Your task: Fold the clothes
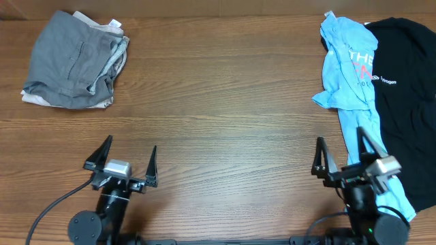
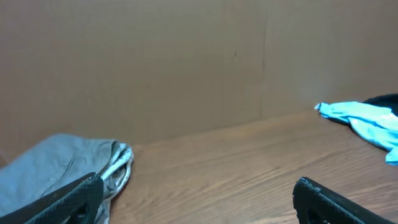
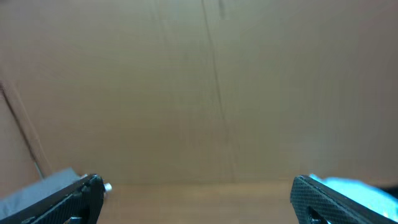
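Left claw [image 1: 131, 145] and right claw [image 1: 340, 136] both are fully spread and empty at the near edge, in motion though folding is not yet begun, while the light blue T-shirt [image 1: 347, 68] lies crumpled on the worktop's [image 1: 218, 88] right side against a black garment [image 1: 405, 75].

Light blue T-shirt [image 1: 338, 68] reads "THE"; rest illegible.

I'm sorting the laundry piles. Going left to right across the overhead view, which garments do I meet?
gray clothes pile → light blue T-shirt → black shirt
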You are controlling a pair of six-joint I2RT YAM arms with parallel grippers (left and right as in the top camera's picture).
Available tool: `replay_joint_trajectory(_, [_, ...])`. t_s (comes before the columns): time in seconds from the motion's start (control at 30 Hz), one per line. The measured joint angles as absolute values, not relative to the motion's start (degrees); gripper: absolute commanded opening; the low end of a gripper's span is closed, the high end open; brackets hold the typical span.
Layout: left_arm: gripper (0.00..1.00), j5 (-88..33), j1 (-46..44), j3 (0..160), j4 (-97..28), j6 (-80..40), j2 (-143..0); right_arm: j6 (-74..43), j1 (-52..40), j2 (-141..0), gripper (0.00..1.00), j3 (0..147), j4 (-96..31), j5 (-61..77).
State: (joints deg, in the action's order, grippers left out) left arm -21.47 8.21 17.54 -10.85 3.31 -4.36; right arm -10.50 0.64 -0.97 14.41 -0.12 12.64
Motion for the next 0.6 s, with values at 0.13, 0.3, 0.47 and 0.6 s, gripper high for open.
replay_joint_trajectory(0.13, [1.0, -21.71, 8.21, 22.2, -14.0, 3.31, -9.3, -10.07, 0.64, -3.66, 1.0, 20.82, -3.6, 12.69])
replay_joint_trajectory(0.3, [1.0, -22.31, 8.21, 29.98, -19.11, 3.31, -17.87, -9.15, 0.64, -11.75, 1.0, 30.37, -10.83, 13.02])
replay_joint_trajectory(0.47, [1.0, -22.83, 8.21, 40.16, -27.07, 3.36, -27.42, -8.23, 0.64, -22.9, 1.0, 40.62, -20.56, 13.17])
replay_joint_trajectory(0.6, [1.0, -23.05, 8.21, 49.5, -35.24, 3.9, -36.45, -7.66, 0.64, -33.43, 1.0, 50.13, -30.0, 13.13])
